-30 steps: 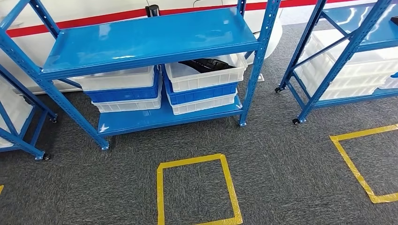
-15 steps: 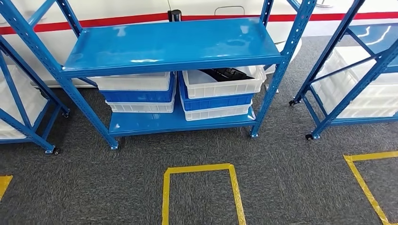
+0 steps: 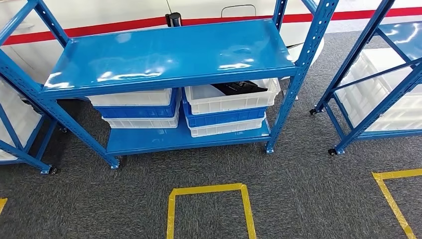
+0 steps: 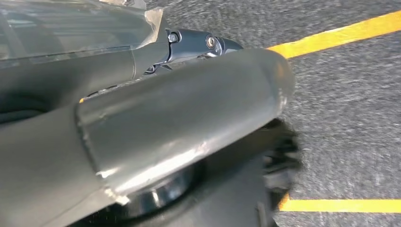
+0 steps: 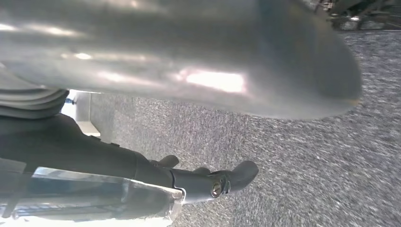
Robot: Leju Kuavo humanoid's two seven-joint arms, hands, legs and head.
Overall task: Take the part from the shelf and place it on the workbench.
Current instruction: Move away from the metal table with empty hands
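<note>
The floor is dark grey carpet (image 3: 298, 189) with yellow tape squares (image 3: 209, 209) marked on it. Behind, a white wall (image 3: 99, 15) carries a red stripe (image 3: 99, 29). Further blue racks (image 3: 368, 79) stand at both sides, holding white bins (image 3: 388, 99). Bright light reflects on the glossy blue surfaces.

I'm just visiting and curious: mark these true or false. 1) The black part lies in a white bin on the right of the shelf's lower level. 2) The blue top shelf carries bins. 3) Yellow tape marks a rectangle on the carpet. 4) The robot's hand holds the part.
1) True: the black part lies in the top white plastic bin of the right stack.
2) False: the glossy blue metal top shelf is bare; the bins sit below it.
3) True: a yellow tape rectangle is on the grey carpet.
4) False: the part is in its bin, untouched.
</note>
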